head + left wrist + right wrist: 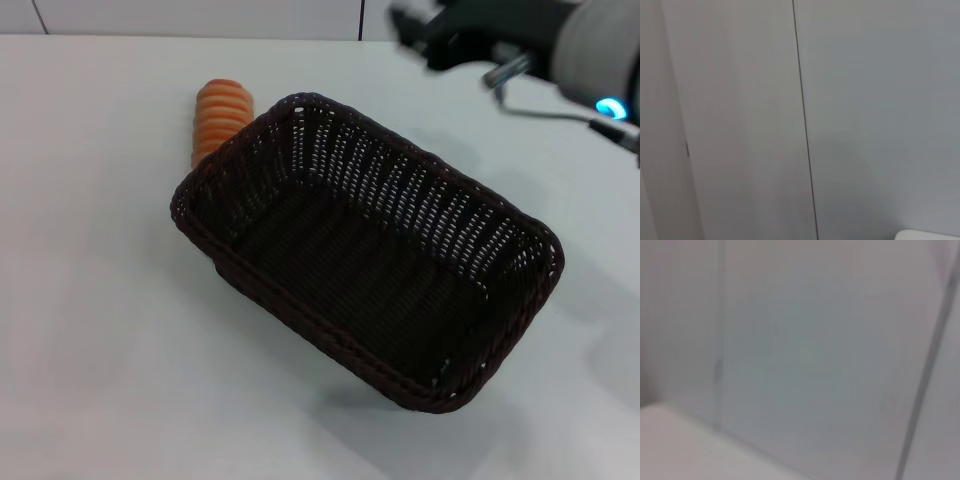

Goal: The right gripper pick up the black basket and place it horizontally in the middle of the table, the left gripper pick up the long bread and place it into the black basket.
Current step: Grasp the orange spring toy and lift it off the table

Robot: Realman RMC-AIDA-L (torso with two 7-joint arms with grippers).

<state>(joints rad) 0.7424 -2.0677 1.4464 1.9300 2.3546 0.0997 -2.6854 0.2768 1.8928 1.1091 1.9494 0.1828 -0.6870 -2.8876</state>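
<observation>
- Black basket (365,250) sits open side up on the white counter (90,300), about mid-scene, a little to the right.
- Its long axis runs on a diagonal, from far-left to near-right. It does not lie square across the counter, so by my reading the "horizontal" placement is not yet met.
- Right tool (430,40) shows in the head view at the far right, above the counter's far edge, beyond the basket's far long rim. It is well apart from the basket and touches nothing.
- Right tool's state: cannot tell; the end of the arm is a dark smear at the frame edge. It carries nothing that I can see.
- Long bread (218,118) lies on the counter at the far left, just beside the basket's far-left corner. The basket rim hides its near end, so touching or apart I cannot tell. Its long axis runs roughly near-to-far.
- Left tool is not in any view; its wrist camera shows only pale wall panels and a sliver of white surface. Right wrist camera likewise shows wall and a counter corner.
- Key relation: the basket lies near and left of the right tool, and the far long rim and far-right end are closest to it. Judgement: right arm is the better placed one for the basket; a rim grasp followed by a turn would bring the long axis left-to-right.
- Bread is on the left arm's side, fitting the later step.
</observation>
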